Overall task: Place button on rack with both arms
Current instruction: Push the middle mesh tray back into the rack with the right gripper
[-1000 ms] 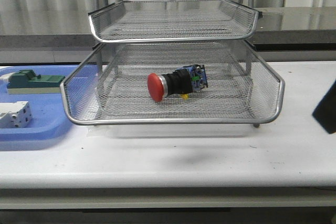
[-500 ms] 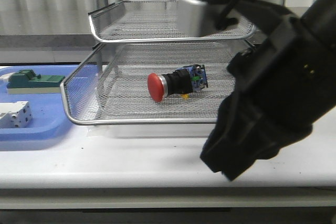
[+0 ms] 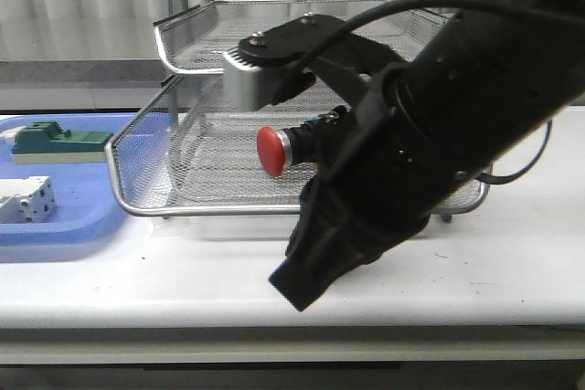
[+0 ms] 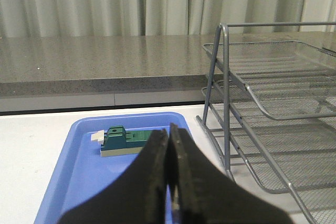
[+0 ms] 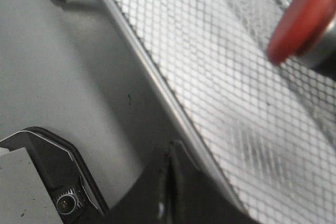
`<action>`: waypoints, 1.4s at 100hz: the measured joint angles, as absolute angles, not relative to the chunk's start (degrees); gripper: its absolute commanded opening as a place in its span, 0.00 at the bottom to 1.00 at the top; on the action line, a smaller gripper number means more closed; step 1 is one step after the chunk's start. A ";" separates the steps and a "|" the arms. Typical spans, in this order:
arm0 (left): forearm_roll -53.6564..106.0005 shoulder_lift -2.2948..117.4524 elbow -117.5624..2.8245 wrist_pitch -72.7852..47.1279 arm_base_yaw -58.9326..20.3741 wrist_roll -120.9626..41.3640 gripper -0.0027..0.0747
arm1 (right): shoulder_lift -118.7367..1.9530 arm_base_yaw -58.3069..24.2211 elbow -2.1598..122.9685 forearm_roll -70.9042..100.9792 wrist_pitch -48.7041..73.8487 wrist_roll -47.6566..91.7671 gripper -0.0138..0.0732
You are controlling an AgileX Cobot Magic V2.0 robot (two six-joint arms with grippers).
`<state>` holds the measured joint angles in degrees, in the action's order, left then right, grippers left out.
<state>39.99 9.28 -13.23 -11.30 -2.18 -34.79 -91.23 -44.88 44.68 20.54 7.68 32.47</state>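
The button (image 3: pixel 271 151) lies on its side in the lower mesh tray of the rack (image 3: pixel 183 43), red cap toward the front left. Its black body is partly hidden behind my right arm, which fills the right half of the front view. My right gripper (image 3: pixel 294 288) is shut and empty, low over the table just in front of the rack's front rim. The right wrist view shows the gripper (image 5: pixel 169 149) shut, the mesh of the rack (image 5: pixel 210 77) and the red cap of the button (image 5: pixel 307 19) beyond. My left gripper (image 4: pixel 169 135) is shut and empty held up in front of the blue tray, outside the front view.
A flat blue tray (image 3: pixel 55 226) lies left of the rack, holding a green block (image 3: pixel 55 142) and a white terminal block (image 3: pixel 26 200). The left wrist view shows that blue tray (image 4: pixel 79 150) and green block (image 4: pixel 123 139). A grey counter and curtains stand behind.
My right arm has swung in from the right edge and leftward across the front of the rack, now covering much of it. The button has not moved.
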 measured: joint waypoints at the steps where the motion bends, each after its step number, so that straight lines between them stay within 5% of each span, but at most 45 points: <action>1: 39.99 9.28 -13.23 -11.30 -2.18 -34.79 0.01 | -91.52 -44.99 44.79 20.40 7.79 32.47 0.08; 26: 39.99 9.28 -13.23 -11.30 -2.18 -34.79 0.01 | -95.38 -44.49 48.47 19.17 9.56 32.60 0.08; 85: 39.99 9.28 -13.23 -11.30 -2.18 -34.79 0.01 | -100.22 -29.25 56.36 17.14 5.15 32.60 0.08; 140: 39.99 9.28 -13.23 -11.30 -2.18 -34.79 0.01 | -93.53 -28.34 57.35 18.34 13.05 32.60 0.09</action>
